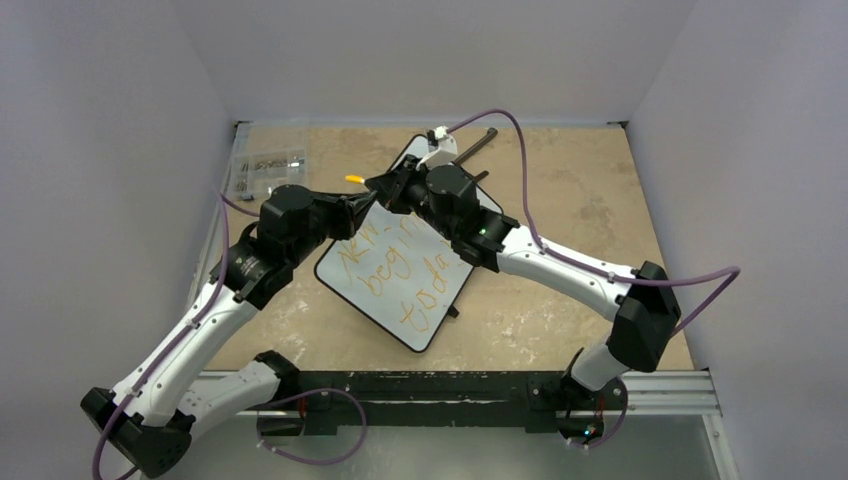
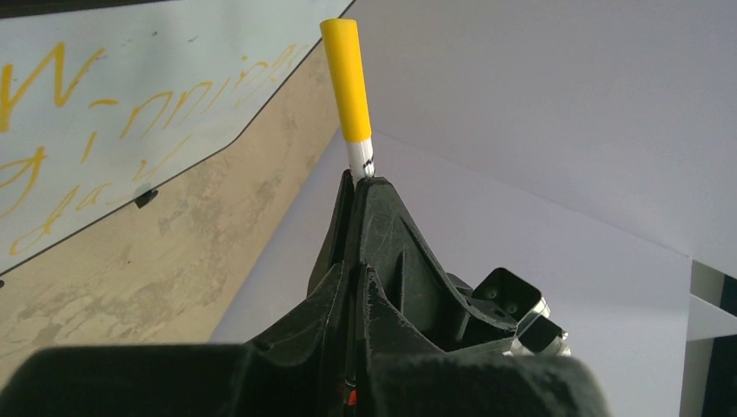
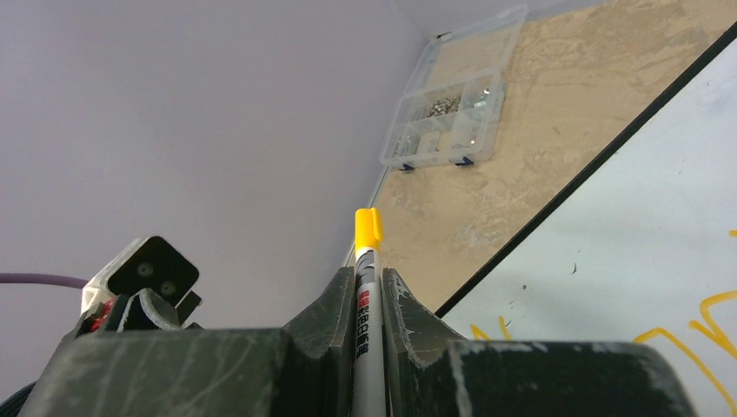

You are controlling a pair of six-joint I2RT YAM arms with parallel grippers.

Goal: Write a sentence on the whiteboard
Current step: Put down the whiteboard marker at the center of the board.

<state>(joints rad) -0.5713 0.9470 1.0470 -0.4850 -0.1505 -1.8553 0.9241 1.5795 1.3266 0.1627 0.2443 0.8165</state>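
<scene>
The whiteboard [image 1: 340,275] lies tilted on the table, with the sentence [image 1: 392,268] in orange lettering in three slanted lines. The lettering also shows in the left wrist view [image 2: 156,109] and the right wrist view [image 3: 687,330]. The two grippers meet tip to tip high above the board's far-left edge. My left gripper [image 1: 375,200] [image 2: 358,187] is shut on nothing. My right gripper [image 1: 392,190] [image 3: 368,282] is shut on the barrel of a white pen with a yellow cap. The yellow end [image 1: 354,179] pokes out to the left.
A clear plastic parts box [image 1: 265,170] [image 3: 448,117] sits at the back left by the wall. A black rod [image 1: 478,145] lies behind the board. White walls close in the table on three sides.
</scene>
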